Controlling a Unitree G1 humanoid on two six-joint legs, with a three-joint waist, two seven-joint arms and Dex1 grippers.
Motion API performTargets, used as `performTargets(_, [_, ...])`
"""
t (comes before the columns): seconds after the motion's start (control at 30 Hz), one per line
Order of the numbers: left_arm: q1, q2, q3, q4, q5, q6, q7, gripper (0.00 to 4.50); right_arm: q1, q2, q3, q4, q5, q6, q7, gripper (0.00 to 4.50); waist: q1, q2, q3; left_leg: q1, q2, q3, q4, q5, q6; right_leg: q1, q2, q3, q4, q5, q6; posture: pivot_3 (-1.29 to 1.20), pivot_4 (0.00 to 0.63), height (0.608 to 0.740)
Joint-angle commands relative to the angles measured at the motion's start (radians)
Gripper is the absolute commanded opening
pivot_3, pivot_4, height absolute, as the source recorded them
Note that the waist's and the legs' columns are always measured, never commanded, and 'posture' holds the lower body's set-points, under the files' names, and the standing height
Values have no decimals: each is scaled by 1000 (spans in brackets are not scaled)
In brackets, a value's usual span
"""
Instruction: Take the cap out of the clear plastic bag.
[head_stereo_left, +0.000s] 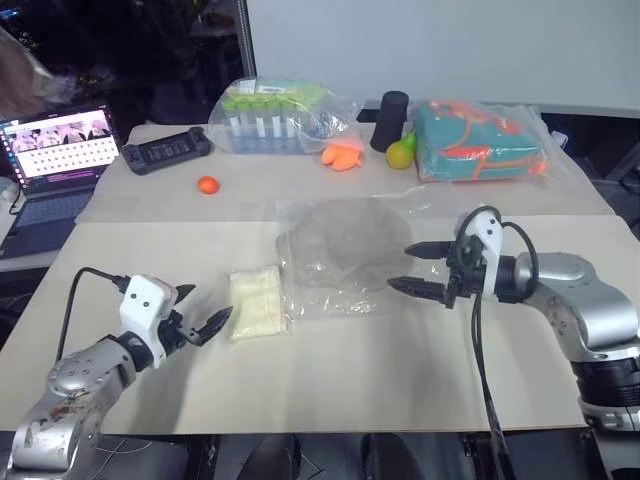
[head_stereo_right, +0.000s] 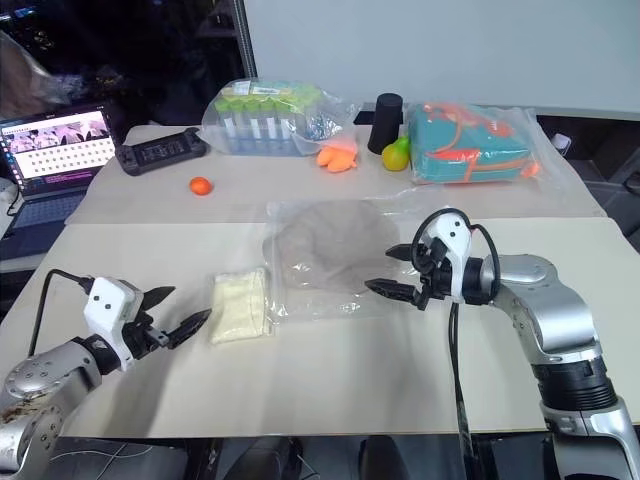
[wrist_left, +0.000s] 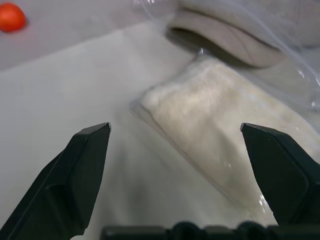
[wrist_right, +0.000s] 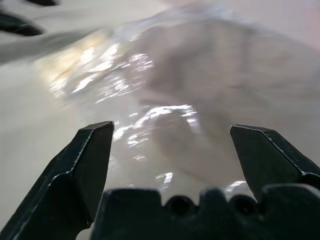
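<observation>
The tan cap (head_stereo_left: 338, 235) lies inside the clear plastic bag (head_stereo_left: 345, 290) at the middle of the table. My right gripper (head_stereo_left: 414, 267) hovers open just right of the bag, its fingers pointing left at it with nothing between them. In the right wrist view the bag's glossy wrinkles (wrist_right: 145, 85) and the cap (wrist_right: 240, 85) fill the space ahead of the jaws. My left gripper (head_stereo_left: 200, 312) is open near the front left, pointing at a pale-yellow packet (head_stereo_left: 256, 301) that lies against the bag's left side. The cap's brim (wrist_left: 225, 35) shows past that packet (wrist_left: 220, 135).
At the back stand a bag of green-capped tubes (head_stereo_left: 272, 115), a bag with a teal-and-orange item (head_stereo_left: 480, 140), a black cylinder (head_stereo_left: 391, 120), orange and yellow-green toy fruit (head_stereo_left: 343, 155), a small orange ball (head_stereo_left: 207, 184) and a black controller (head_stereo_left: 166, 150). A laptop (head_stereo_left: 55, 160) sits far left.
</observation>
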Motion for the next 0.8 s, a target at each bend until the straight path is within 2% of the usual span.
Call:
performTargets(0.03, [-54,0,5,-31,-39,53,16,4500,-50,-75,-37,-75,80,53,89,4433,5,0,0,0,0,0,0,0,0,0,0,0,0,0,0,0,150,740])
performTargets(0.2, [-105,-37,-29,-36,-59,103,52,4500,-131,-143,-60,-93,150,101,156,4433,5,0,0,-1,0,0,0,0,0,-1,0,0,0,0,0,0,150,740])
performTargets(0.33, [-128,-72,-127,-44,-3,121,95,4500,-180,-138,-55,-79,161,106,146,4433,9,-2,1,0,0,1,0,0,0,-1,0,1,1,0,0,0,150,740])
performTargets(0.57, [-186,-128,-266,-6,77,183,186,4500,-176,-130,-53,-76,143,88,122,4433,17,-3,2,-1,0,2,1,0,0,-2,-1,2,1,0,0,0,150,740])
performTargets(0.6, [-192,-130,-277,3,89,197,198,3953,-175,-130,-54,-76,142,86,119,4500,18,-3,2,-1,0,2,1,0,0,-2,-1,2,1,0,0,0,150,740])
performTargets(0.63, [-195,-131,-282,8,97,206,204,3752,-174,-130,-55,-77,142,86,117,4500,18,-3,2,-1,-1,2,1,0,0,-2,-1,2,1,0,0,0,150,740])
performTargets(0.8, [-201,-145,-289,15,108,231,218,1898,-168,-126,-59,-83,139,86,101,4500,16,-3,2,-1,-1,2,1,0,0,-2,-1,2,2,0,0,0,150,740])
